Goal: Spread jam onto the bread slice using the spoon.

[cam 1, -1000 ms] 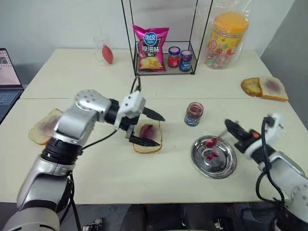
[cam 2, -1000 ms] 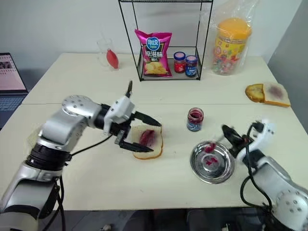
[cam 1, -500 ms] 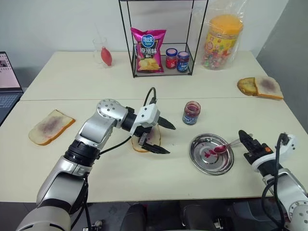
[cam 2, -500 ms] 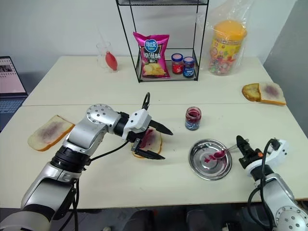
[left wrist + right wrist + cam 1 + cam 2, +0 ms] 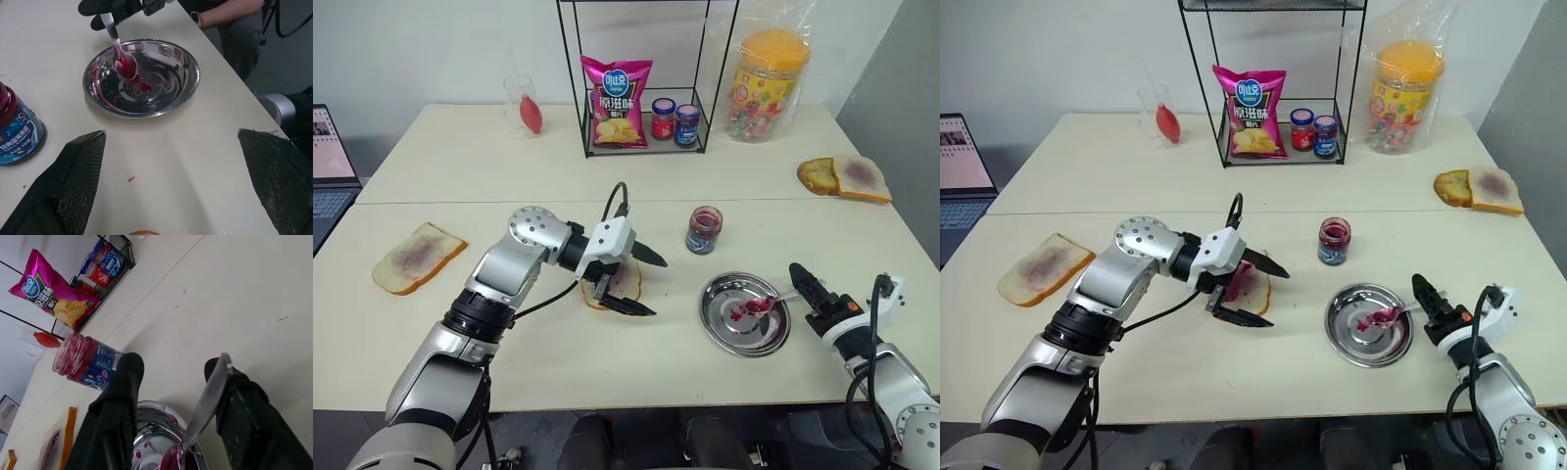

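Right wrist view: my right gripper (image 5: 173, 382) stood apart, the thin, slick spoon (image 5: 203, 406) leaning on one finger; best pinched mid-handle. Left gripper (image 5: 631, 284), frame centre, gaped.

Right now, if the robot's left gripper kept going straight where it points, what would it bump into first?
Probably the round steel dish holding the jammy spoon. The open left gripper points across bare table toward it, though depth is hard to judge.

So the right hand (image 5: 176, 396) has let its fingers spread, and the spoon (image 5: 766, 302) now just leans against one finger, bowl down in the dish (image 5: 744, 313).
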Tool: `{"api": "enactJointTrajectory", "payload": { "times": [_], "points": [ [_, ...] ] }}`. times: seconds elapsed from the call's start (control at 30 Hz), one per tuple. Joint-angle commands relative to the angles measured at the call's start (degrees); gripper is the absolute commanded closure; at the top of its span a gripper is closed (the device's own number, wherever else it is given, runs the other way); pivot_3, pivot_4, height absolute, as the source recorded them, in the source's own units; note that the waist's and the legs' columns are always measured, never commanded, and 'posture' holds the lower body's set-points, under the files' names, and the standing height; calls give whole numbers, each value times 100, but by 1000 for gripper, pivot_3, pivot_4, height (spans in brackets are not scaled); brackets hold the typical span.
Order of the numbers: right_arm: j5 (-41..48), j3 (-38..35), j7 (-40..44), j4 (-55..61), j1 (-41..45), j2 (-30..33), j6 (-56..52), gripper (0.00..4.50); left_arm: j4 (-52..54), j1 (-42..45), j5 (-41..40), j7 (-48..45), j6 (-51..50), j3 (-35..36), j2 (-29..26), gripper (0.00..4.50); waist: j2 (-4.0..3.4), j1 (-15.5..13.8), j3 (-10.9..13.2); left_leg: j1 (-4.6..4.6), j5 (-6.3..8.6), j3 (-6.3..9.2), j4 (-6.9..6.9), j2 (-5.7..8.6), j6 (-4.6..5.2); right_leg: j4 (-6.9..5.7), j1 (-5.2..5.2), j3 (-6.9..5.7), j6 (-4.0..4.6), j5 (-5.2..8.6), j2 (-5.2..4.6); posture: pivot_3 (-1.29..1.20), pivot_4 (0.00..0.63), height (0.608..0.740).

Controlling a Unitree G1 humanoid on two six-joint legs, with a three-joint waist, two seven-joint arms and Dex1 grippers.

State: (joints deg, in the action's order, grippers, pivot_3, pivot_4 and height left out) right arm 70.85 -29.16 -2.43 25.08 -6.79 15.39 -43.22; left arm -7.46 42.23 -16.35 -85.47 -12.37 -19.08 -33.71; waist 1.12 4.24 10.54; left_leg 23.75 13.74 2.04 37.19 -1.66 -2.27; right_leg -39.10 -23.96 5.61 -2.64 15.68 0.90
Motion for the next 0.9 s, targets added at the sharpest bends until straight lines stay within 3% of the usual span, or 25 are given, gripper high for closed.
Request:
{"api": "enactJointTrajectory", "payload": {
  "times": [0.03,0.2,0.63,0.73,0.9],
  "points": [
    [116,2,141,58,-20,150,71,1183,169,-32,-19,55,40,192,-60,0,0,-2,0,0,0,0,0,0,0,0,0,0,0,0,0,0,150,740],
    [223,63,151,71,16,218,57,50,174,-45,-15,87,43,216,-48,0,0,-7,0,0,0,0,0,0,0,0,0,0,0,0,0,0,150,740],
    [293,40,212,17,-96,580,38,50,203,-79,2,170,24,283,-103,0,0,-17,0,-1,0,1,2,1,0,-1,2,0,-1,-1,0,0,150,740],
    [207,-182,247,-64,-131,972,-14,50,-43,39,153,333,112,391,-195,0,0,-19,0,-1,0,-1,2,1,0,0,3,1,-1,-1,0,0,150,740],
    [-96,-686,743,-341,-229,2216,-248,50,-538,300,174,705,81,874,-441,0,0,-57,0,-1,0,1,5,2,1,1,4,-1,-2,-2,0,0,150,740]
  ]
}}
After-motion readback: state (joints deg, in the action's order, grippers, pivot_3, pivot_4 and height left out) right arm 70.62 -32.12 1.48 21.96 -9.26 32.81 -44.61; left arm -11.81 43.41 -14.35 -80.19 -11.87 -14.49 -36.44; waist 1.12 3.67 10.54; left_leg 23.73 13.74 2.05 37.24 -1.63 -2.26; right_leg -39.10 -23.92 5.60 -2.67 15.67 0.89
